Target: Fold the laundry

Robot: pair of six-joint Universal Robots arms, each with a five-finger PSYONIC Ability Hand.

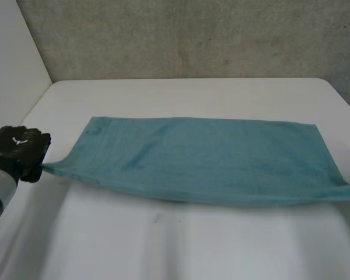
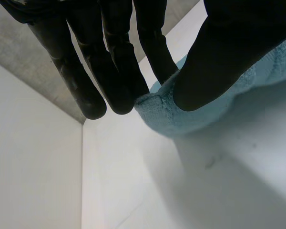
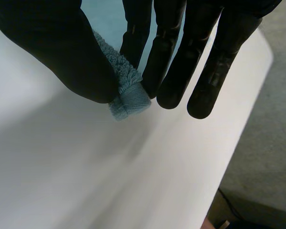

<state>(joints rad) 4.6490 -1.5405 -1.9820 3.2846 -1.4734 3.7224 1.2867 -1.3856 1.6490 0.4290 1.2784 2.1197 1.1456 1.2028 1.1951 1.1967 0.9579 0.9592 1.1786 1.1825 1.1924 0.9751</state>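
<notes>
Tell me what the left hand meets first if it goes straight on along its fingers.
Hard to tell: the left hand, pinching a corner of the teal towel, points nearly level. Depth unclear.

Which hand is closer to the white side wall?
Left. The left hand pinches the towel's near corner beside the white side wall; the right hand pinches the other near corner, at the towel's opposite end.

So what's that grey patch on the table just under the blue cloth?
Head view: a soft shadow of the towel, whose near edge looks lifted off the table. Left wrist view: the same shadow lies below the corner pinched by the left hand. Right wrist view: the right hand pinches the other near corner.
</notes>
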